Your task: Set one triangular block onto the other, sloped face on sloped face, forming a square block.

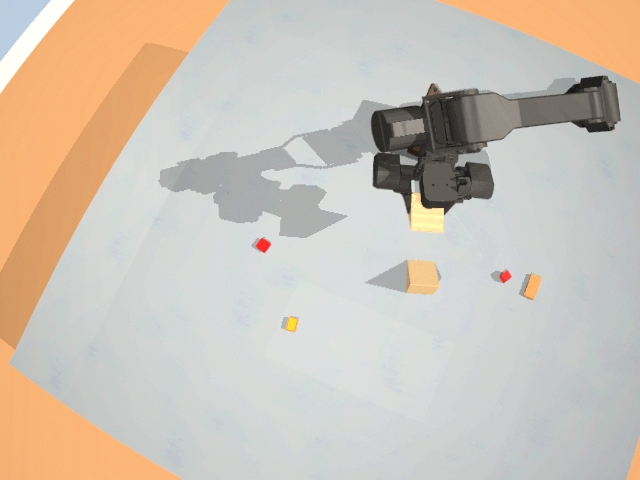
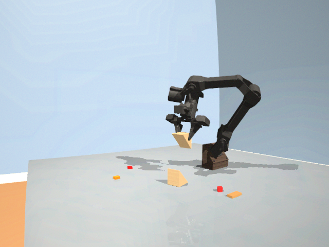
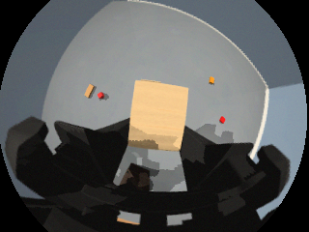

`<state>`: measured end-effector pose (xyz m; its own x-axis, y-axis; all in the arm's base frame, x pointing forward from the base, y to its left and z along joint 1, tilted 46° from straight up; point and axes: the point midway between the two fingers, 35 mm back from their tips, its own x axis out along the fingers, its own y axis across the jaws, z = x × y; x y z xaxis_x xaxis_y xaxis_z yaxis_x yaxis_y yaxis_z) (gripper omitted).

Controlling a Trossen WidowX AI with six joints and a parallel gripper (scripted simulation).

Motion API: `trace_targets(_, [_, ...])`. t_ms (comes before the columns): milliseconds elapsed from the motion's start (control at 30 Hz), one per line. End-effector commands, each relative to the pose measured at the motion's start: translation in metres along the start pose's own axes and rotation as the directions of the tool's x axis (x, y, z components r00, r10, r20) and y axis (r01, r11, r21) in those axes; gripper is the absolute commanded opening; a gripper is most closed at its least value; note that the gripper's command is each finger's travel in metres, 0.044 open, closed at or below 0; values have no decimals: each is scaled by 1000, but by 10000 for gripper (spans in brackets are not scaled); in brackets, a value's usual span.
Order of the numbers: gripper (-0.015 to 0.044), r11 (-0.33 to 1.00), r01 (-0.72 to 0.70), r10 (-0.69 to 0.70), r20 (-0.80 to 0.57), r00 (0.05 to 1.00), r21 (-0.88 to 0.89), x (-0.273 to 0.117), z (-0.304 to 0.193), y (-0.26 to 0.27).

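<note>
My gripper is shut on a pale wooden triangular block and holds it well above the table. In the exterior view its top is roughly level and its sloped face points down and to the left. The other triangular block stands on the table, its upright face on the left and its slope falling to the right. The two blocks are apart. In the top view the held block shows above the standing one. In the wrist view the held block hides most or all of the standing one.
A red cube and a small yellow-orange block lie left of the standing block in the top and exterior views. Another red cube and a flat orange block lie right.
</note>
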<state>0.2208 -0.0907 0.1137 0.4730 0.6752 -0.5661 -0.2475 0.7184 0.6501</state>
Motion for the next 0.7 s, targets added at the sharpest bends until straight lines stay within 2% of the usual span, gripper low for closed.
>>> trace_targets(0, [0, 1000, -11, 10, 6, 1000, 9, 2, -1, 14])
trace_targets(133, [0, 1000, -10, 9, 5, 1000, 10, 5, -2, 17])
trace_targets(667, [0, 1000, -8, 8, 7, 1000, 8, 76, 1, 20])
